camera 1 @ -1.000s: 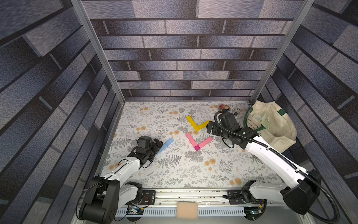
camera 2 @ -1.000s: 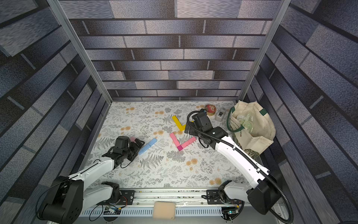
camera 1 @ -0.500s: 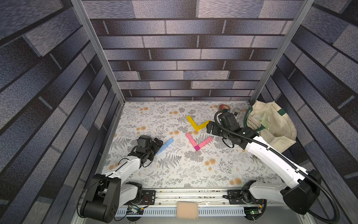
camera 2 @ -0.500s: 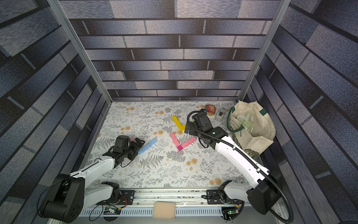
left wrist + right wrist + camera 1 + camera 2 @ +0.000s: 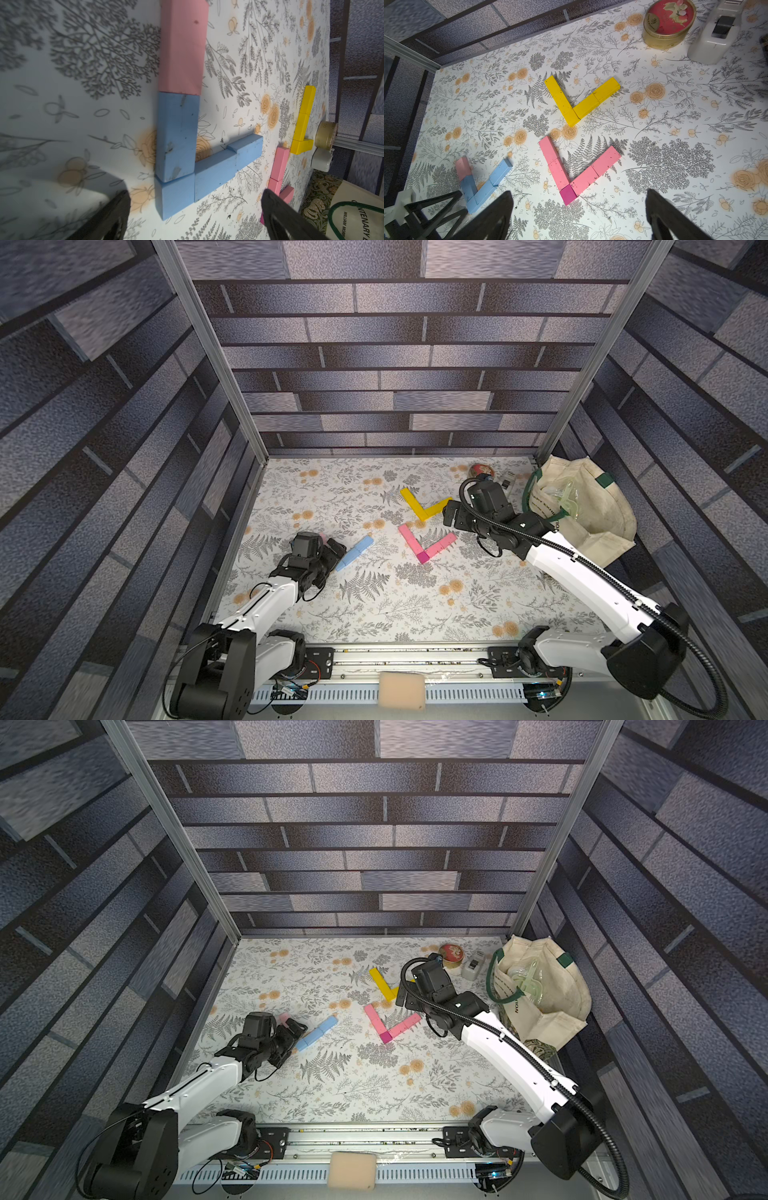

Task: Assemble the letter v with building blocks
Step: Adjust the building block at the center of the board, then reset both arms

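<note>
Even overhead light, soft shadows, wrist-view edges blurred

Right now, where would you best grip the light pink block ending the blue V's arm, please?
Probably mid-length across its two long sides, coming from above: the light pink block lies flat with both long sides free, while one end butts against a blue block.

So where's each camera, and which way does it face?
Top views: overhead in front, looking down on the table; left arm and right arm show.
Left wrist: low, facing the blue V; tips of the left tool show.
Right wrist: higher, facing the yellow V and pink V; tips of the right tool show.
Shared: both wrist views catch all three Vs.
</note>
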Available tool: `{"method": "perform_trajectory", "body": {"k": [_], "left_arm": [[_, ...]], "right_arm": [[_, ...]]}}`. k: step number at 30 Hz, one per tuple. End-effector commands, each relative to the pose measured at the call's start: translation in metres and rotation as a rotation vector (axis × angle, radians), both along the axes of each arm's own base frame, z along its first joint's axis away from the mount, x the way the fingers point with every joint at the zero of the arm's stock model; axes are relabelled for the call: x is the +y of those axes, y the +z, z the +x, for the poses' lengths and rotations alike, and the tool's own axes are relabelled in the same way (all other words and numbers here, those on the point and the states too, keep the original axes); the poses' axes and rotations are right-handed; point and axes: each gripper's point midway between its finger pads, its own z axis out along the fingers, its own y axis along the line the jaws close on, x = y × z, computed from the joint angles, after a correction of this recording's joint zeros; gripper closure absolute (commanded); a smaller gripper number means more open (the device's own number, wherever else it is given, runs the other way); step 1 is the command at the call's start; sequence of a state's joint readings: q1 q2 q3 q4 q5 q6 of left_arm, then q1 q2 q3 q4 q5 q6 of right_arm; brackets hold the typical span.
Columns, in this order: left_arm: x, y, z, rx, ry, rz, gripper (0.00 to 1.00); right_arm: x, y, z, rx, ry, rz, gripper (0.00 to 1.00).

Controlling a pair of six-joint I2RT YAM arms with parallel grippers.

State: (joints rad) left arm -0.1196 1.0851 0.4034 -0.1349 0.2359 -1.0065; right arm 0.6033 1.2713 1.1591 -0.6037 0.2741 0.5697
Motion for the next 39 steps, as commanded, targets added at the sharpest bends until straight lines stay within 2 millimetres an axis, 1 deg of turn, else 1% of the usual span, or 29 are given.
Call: {"method": "perform_trajectory", "body": {"k": [1, 3, 4, 6, 8, 9, 11, 13, 15, 17, 19, 20, 22, 24, 25, 26, 28, 30, 31, 33, 34, 35, 36, 38, 39], "left_arm": [[0.016, 0.010, -0.020, 0.064, -0.038, 0.067, 0.00], [0.031, 0.039, -0.013, 0.001, -0.030, 0.123, 0.00], [0.041, 0.052, -0.009, -0.025, -0.018, 0.161, 0.00], [0.069, 0.081, 0.002, -0.074, 0.029, 0.262, 0.00], [0.097, 0.101, 0.015, -0.089, 0.095, 0.336, 0.00], [0.111, 0.107, 0.020, -0.082, 0.131, 0.372, 0.00], [0.144, 0.115, 0.029, -0.064, 0.227, 0.499, 0.00], [0.168, 0.117, 0.038, -0.068, 0.307, 0.594, 0.00], [0.184, 0.111, 0.047, -0.081, 0.351, 0.678, 0.00], [0.202, 0.097, 0.054, -0.070, 0.386, 0.779, 0.00], [0.213, 0.084, 0.058, -0.036, 0.371, 0.874, 0.00], [0.218, 0.078, 0.065, -0.038, 0.361, 0.911, 0.00], [0.224, 0.061, 0.070, -0.014, 0.341, 0.925, 0.00], [0.229, 0.046, 0.074, -0.017, 0.344, 0.906, 0.00], [0.230, 0.041, 0.076, -0.042, 0.359, 0.889, 0.00], [0.228, 0.040, 0.080, -0.083, 0.364, 0.871, 0.00], [0.222, 0.042, 0.089, -0.165, 0.360, 0.862, 0.00], [0.211, 0.039, 0.098, -0.202, 0.303, 0.855, 0.00], [0.206, 0.042, 0.102, -0.227, 0.279, 0.869, 0.00], [0.189, 0.048, 0.107, -0.293, 0.214, 0.907, 0.00], [0.180, 0.052, 0.108, -0.328, 0.183, 0.936, 0.00], [0.172, 0.054, 0.111, -0.360, 0.157, 0.961, 0.00], [0.163, 0.055, 0.113, -0.389, 0.124, 0.984, 0.00], [0.141, 0.053, 0.121, -0.451, 0.027, 1.032, 0.00], [0.131, 0.052, 0.127, -0.455, -0.027, 1.043, 0.00]], "right_arm": [[-0.016, 0.006, 0.015, -0.039, -0.003, -0.169, 0.00], [-0.042, 0.009, 0.027, -0.088, -0.062, -0.335, 0.00], [-0.052, 0.009, 0.032, -0.105, -0.083, -0.379, 0.00], [-0.089, 0.005, 0.040, -0.118, -0.201, -0.400, 0.00], [-0.127, -0.003, 0.045, -0.121, -0.321, -0.367, 0.00], [-0.143, -0.012, 0.044, -0.116, -0.362, -0.370, 0.00], [-0.173, -0.026, 0.044, -0.118, -0.422, -0.431, 0.00], [-0.196, -0.040, 0.044, -0.098, -0.460, -0.511, 0.00], [-0.214, -0.054, 0.041, -0.050, -0.497, -0.561, 0.00], [-0.228, -0.069, 0.039, -0.029, -0.542, -0.604, 0.00], [-0.229, -0.087, 0.043, -0.032, -0.535, -0.602, 0.00], [-0.228, -0.097, 0.045, -0.034, -0.532, -0.599, 0.00], [-0.223, -0.112, 0.050, -0.063, -0.509, -0.574, 0.00], [-0.220, -0.113, 0.056, -0.144, -0.504, -0.547, 0.00], [-0.218, -0.112, 0.059, -0.193, -0.499, -0.532, 0.00], [-0.214, -0.113, 0.062, -0.234, -0.482, -0.515, 0.00], [-0.207, -0.114, 0.069, -0.300, -0.438, -0.505, 0.00], [-0.205, -0.113, 0.072, -0.325, -0.414, -0.506, 0.00], [-0.199, -0.115, 0.074, -0.349, -0.375, -0.481, 0.00], [-0.194, -0.119, 0.074, -0.398, -0.346, -0.472, 0.00], [-0.190, -0.120, 0.072, -0.383, -0.321, -0.457, 0.00], [-0.190, -0.118, 0.071, -0.410, -0.326, -0.455, 0.00], [-0.188, -0.120, 0.070, -0.407, -0.312, -0.450, 0.00], [-0.184, -0.122, 0.072, -0.414, -0.282, -0.422, 0.00], [-0.185, -0.123, 0.073, -0.399, -0.272, -0.409, 0.00]]}}
